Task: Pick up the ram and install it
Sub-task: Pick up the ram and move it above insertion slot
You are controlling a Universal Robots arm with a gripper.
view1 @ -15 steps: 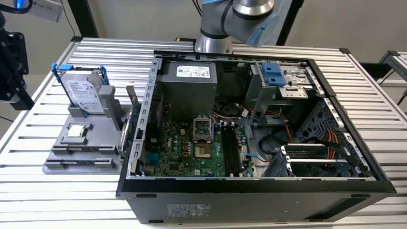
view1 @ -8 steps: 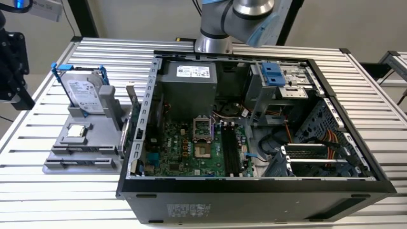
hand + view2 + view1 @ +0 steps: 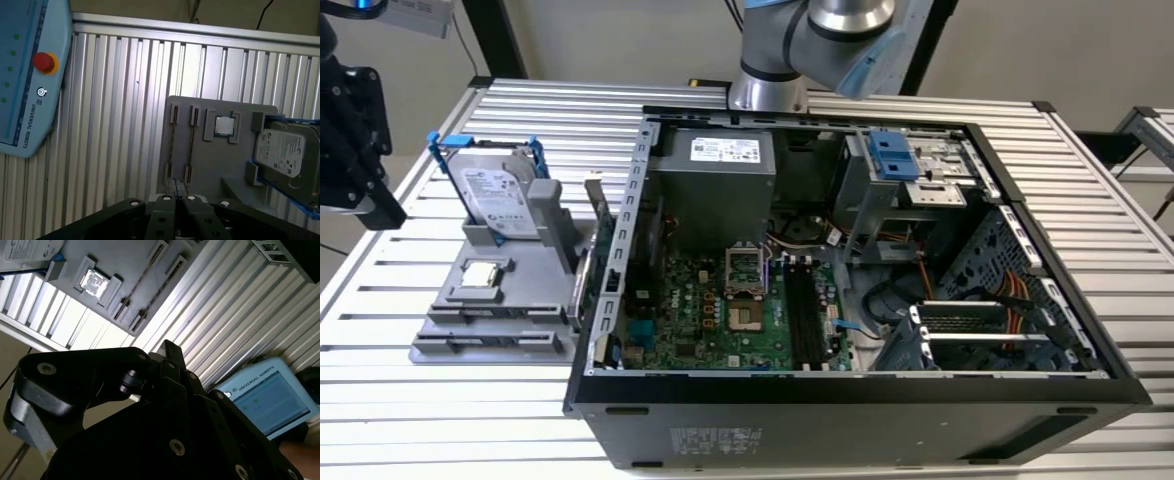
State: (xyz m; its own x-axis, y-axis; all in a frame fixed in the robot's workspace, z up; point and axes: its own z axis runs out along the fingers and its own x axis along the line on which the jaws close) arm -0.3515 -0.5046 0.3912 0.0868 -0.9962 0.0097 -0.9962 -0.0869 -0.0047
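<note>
So the ram point(image 3: 191, 145) looks parked on its thin edge in the long slots of the grey holder point(image 3: 220, 160) (same tray that props up the hard drive point(image 3: 282, 147)). Makes sense, since the flat sides are free to pinch. In the first wrist view the gripper point(image 3: 177, 200) hangs by the slots' end, fingers pressed together, gripping nothing I can see. The PC case point(image 3: 854, 400) lies open so the motherboard slots point(image 3: 803, 310) face up.

Open PC case point(image 3: 854, 425) sits on the slatted table point(image 3: 440, 420). Parts holder point(image 3: 494, 305) is just beside it on the exterior view's left, with the hard drive point(image 3: 494, 190) standing at the holder's back and the CPU chip point(image 3: 483, 272) lying in front of it.
</note>
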